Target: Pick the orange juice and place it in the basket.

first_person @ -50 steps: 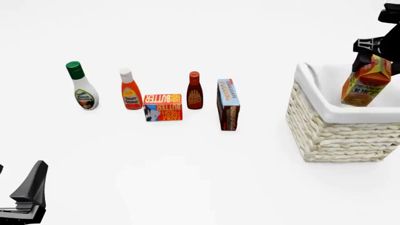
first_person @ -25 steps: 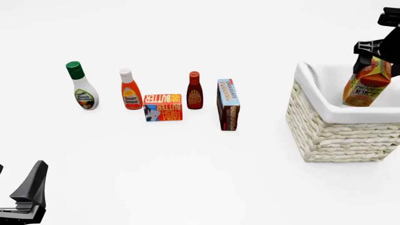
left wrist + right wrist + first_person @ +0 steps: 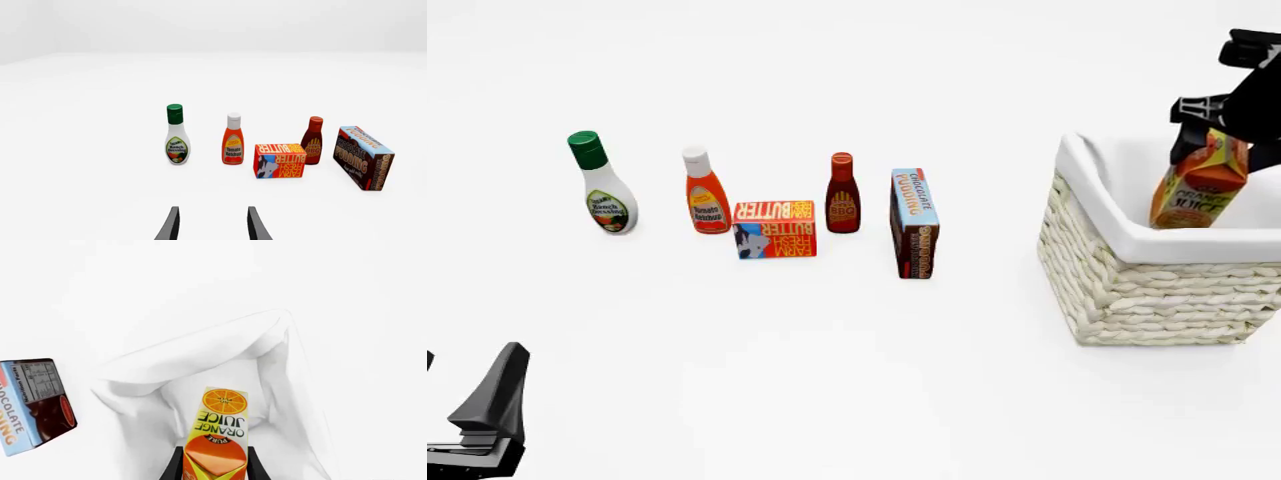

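**Orange carton hangs over the basket**

Orange and yellow, the orange juice [image 3: 1197, 186] is pinched by its top in my right gripper [image 3: 1213, 128]. My 2 fingers [image 3: 177, 465] press on its sides, so they are only as far apart as the carton is wide. The carton hangs just below my gripper, tipped a little, with its bottom end down inside the basket [image 3: 1121, 290]. The white cloth lining [image 3: 193, 360] is all around it.

Half a second ago the carton was a bit more to the right and leaned more. Now it has swung closer to the middle and stands straighter. I think that means I am nearly done. I only need to go down a little and let go.

My left gripper [image 3: 212, 226] is far away from all this. Its fingers are spread apart and hold nothing. Ahead of it stand the ranch dressing bottle [image 3: 177, 135], the ketchup bottle [image 3: 233, 139] and the butter box [image 3: 279, 160].
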{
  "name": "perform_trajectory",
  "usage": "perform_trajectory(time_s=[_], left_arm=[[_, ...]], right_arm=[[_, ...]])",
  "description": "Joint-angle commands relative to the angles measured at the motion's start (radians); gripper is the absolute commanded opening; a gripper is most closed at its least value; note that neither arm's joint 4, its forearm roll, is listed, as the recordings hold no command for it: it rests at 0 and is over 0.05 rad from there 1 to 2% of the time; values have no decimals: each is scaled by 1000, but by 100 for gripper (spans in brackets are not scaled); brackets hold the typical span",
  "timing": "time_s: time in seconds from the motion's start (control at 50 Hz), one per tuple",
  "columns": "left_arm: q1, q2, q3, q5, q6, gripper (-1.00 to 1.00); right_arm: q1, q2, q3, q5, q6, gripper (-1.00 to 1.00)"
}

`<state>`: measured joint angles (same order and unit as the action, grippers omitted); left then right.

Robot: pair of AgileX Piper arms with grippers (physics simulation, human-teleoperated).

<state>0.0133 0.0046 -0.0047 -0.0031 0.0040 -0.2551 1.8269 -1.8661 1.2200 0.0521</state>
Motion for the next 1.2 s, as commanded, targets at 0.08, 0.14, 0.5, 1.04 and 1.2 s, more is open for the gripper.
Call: perform_trajectory(time_s=[0.08, 0.14, 0.5, 1.04, 1.2], left_arm=[[0, -1, 1, -1, 0, 100], [0, -1, 1, 0, 0, 100], [0, -1, 1, -1, 0, 100], [0, -1, 1, -1, 1, 100], [0, -1, 1, -1, 0, 100]], right_arm=[[3, 11, -1, 0, 37, -100], [-1, 13, 0, 0, 34, -100], [6, 51, -21, 0, 43, -100], [-5, 78, -5, 0, 41, -100], [-6, 86, -25, 0, 30, -100]])
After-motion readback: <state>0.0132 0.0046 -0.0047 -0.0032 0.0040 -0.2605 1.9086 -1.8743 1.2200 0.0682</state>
